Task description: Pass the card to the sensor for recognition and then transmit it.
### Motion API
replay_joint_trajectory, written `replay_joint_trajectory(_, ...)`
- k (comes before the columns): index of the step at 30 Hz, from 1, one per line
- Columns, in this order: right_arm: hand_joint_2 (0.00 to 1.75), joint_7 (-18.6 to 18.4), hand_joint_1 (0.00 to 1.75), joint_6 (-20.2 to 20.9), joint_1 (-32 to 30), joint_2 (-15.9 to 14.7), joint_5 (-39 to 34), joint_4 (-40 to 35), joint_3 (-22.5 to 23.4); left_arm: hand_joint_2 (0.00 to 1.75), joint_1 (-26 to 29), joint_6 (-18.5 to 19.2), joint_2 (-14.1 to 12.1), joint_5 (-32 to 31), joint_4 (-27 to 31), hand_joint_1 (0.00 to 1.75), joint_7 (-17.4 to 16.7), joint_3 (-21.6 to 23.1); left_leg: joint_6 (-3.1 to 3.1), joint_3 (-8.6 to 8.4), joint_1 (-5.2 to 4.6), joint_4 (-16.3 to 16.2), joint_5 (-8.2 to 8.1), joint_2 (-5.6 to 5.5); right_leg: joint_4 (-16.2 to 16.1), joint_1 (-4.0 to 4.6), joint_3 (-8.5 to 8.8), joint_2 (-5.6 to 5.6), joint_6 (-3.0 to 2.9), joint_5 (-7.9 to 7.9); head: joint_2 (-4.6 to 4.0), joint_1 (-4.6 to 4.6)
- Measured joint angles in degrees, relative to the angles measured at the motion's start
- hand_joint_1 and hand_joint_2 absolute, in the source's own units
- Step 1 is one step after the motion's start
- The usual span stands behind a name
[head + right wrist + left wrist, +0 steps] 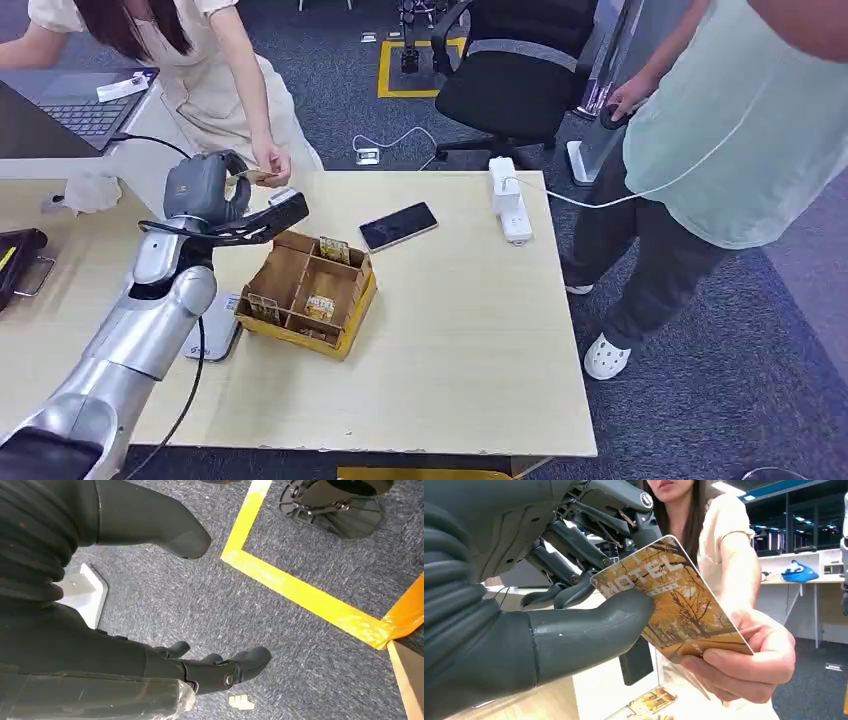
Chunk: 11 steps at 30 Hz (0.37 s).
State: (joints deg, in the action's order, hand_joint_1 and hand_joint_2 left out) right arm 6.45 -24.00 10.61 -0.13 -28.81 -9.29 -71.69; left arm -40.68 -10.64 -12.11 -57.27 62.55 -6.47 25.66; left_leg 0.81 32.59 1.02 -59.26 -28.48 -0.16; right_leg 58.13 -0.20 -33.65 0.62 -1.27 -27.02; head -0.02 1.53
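left hand: thumb and fingers pinch the card, at 10 o'clock from the box | person's hand holds its other end | right hand: fingers apart, holds nothing, above carpet

In the head view the left hand hides part of the card. In the wrist view its thumb covers the middle of the card's near long edge.
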Motion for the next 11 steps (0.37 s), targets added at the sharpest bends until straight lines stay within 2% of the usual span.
replay_joint_trajectory(1, 1.75, 0.0, 0.0, -0.02, 0.0, 0.0, 0.0, 0.0, 0.0, 1.75, -0.07, 0.0, 0.0, 0.0, -0.07, 1.55, 0.04, 0.0, 0.0, 0.0, 0.0, 0.0, 0.0, 0.0, 0.0, 0.0, 0.0, 0.0, 0.0, 0.0, 0.0, 0.0)
replay_joint_trajectory(2, 1.75, 0.0, 0.0, -0.02, -0.01, 0.0, 0.0, 0.0, 0.0, 1.75, -0.14, 0.0, 0.0, 0.0, -0.24, 0.03, 0.13, 0.0, 0.0, 0.0, 0.0, 0.0, 0.0, 0.0, 0.0, 0.0, 0.0, 0.0, 0.0, 0.0, 0.0, 0.0)
replay_joint_trajectory(11, 1.75, 0.22, 0.0, -0.2, -0.07, 0.0, -0.22, 0.0, 0.09, 1.75, -0.6, -0.68, -0.44, 0.07, -1.86, 0.0, -0.28, -0.35, 0.0, 0.02, 0.0, 0.0, 0.0, 0.01, 0.0, 0.0, 0.01, 0.01, 0.0, 0.0, 0.0, 0.0)
